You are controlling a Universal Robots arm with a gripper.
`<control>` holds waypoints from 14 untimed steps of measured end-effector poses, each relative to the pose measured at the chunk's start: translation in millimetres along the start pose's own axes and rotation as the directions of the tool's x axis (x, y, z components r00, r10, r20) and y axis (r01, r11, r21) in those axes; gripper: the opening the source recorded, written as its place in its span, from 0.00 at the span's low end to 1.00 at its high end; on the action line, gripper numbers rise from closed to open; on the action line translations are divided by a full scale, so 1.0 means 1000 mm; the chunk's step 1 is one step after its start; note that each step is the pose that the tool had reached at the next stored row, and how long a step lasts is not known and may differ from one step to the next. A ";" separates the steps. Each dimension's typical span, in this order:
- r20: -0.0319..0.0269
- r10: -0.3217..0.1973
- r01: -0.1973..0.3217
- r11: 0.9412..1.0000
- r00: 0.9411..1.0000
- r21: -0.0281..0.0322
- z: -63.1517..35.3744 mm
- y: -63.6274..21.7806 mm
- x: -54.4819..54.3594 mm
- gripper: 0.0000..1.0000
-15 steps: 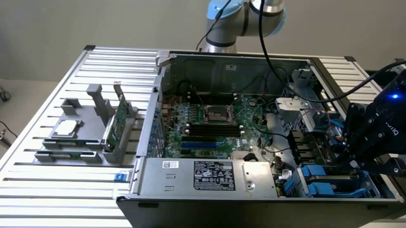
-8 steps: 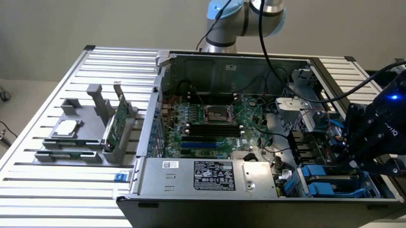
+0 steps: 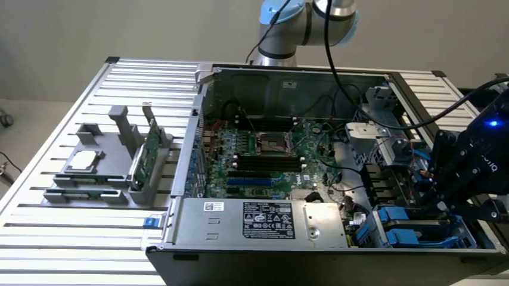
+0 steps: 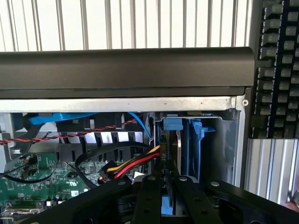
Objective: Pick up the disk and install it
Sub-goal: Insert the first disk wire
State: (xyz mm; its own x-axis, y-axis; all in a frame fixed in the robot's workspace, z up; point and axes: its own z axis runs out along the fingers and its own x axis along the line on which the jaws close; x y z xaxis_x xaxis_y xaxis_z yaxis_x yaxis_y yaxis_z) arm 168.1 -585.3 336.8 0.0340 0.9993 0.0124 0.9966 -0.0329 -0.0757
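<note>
The jaws (image 4: 169,198) sit low in the wrist view, two black fingers (image 4: 148,200) close together w/ the disk (image 4: 179,154) edge-on between them: a thin metal edge w/ blue frame either side, so I read them as clamped on the disk, though the contact itself is partly hidden by the finger links. The disk stands upright in the drive bay (image 4: 212,140) at the case corner, just beside the bay's blue rail, apparently part-way in. Right next to it a yellow/red/black cable bundle (image 4: 135,163) runs to the disk's edge, touching or nearly so; can't tell which. In the exterior view the gripper (image 3: 461,179) is down in the case (image 3: 263,223) at that view's right, over blue bays (image 3: 397,229); the disk itself is masked there. Judgement: this is the seating step. To do it well, keep the disk square to the rails, push straight along the slot, no twist, and keep the cables out of the slot mouth so nothing pinches. Further out: motherboard (image 3: 263,149), PSU w/ label (image 3: 266,220), and on the slatted desk (image 3: 71,232) a grey fixture (image 3: 104,167) holding a chip (image 3: 83,159) and green card (image 3: 145,156), well apart from the work.
</note>
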 end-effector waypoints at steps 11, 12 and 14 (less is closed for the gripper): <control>-0.001 0.000 0.000 1.000 1.000 0.000 0.0017 0.0012 0.000 0.16; -0.001 0.000 0.000 1.000 1.000 0.000 0.0018 0.0012 0.000 0.16; -0.001 0.000 0.000 1.000 1.000 0.000 0.0021 0.0013 0.000 0.16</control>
State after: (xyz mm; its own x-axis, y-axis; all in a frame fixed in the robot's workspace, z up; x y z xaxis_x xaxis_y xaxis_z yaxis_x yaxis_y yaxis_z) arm 169.1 -585.7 334.6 0.0337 0.9993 0.0135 0.9966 -0.0326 -0.0756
